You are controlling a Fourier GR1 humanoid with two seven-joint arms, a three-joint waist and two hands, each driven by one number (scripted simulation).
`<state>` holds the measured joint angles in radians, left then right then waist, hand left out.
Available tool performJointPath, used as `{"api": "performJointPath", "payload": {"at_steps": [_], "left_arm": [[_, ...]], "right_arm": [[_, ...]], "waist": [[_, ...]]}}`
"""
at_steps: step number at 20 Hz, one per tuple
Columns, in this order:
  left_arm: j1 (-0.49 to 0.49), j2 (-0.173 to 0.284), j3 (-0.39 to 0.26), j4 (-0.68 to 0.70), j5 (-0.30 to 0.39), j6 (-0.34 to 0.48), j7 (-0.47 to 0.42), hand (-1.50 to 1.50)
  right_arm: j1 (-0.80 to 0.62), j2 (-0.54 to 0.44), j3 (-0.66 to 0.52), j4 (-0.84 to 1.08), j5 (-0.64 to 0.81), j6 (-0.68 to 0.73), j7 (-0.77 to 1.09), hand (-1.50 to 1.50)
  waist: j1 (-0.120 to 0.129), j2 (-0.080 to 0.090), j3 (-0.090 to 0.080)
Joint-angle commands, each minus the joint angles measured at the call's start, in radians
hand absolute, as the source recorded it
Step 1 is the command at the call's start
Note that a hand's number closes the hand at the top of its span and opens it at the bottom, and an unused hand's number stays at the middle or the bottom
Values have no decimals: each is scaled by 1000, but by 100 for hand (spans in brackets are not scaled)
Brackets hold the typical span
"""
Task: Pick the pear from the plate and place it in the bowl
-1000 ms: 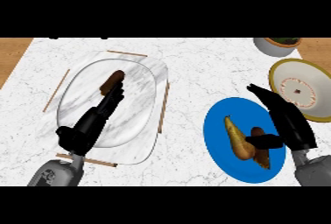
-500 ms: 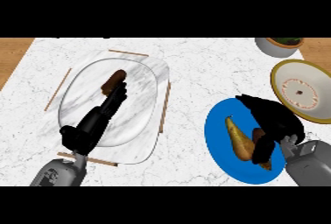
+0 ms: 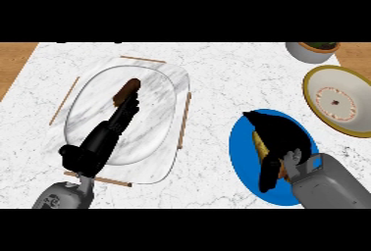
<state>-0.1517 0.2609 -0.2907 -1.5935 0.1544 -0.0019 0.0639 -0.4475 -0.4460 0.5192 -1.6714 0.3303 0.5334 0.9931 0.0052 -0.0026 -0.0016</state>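
The right hand reaches in from the lower right, its grey forearm slanting up over the blue plate. The black hand lies palm down across the plate's middle with its fingers stretched out over the pear, of which only a yellow-brown sliver shows at the hand's left edge. The pear is on the plate, under the hand; whether it is lifted off the plate cannot be told.

The left hand comes in from the lower left and lies stretched over a glass tray, its fingers straight and pointing up and to the right, holding nothing. Their tips lie close to a brown oblong thing lying in the tray's upper part; contact cannot be told.

The counter is white marble with grey veins, and a strip of wood shows at its left and upper right edges. To the right of the blue plate, well apart from the hand, stands the bowl, cream inside with a yellowish rim. A small grey pot sits near the upper right corner.
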Motion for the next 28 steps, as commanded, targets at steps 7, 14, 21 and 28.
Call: {"api": "performJointPath", "payload": {"at_steps": [7, 14, 21, 28], "left_arm": [[-2, -28, 28, -2, -36, -12, 16, 0], [32, -91, -4, 26, -101, -18, -42, 0], [29, -87, 61, 64, -92, -72, -71, 0], [24, -144, 55, 19, -136, -58, -11, 0]], "right_arm": [[147, 41, 98, -58, 212, -38, 31, -150], [113, 54, 40, 2, 361, -59, -96, -150], [163, 57, 2, 15, 489, -52, -126, -150], [184, 98, -77, 86, 551, -51, -206, -150]], "waist": [[-10, 1, 2], [-5, 3, 2], [-6, 3, 1], [-5, 2, 2]]}}
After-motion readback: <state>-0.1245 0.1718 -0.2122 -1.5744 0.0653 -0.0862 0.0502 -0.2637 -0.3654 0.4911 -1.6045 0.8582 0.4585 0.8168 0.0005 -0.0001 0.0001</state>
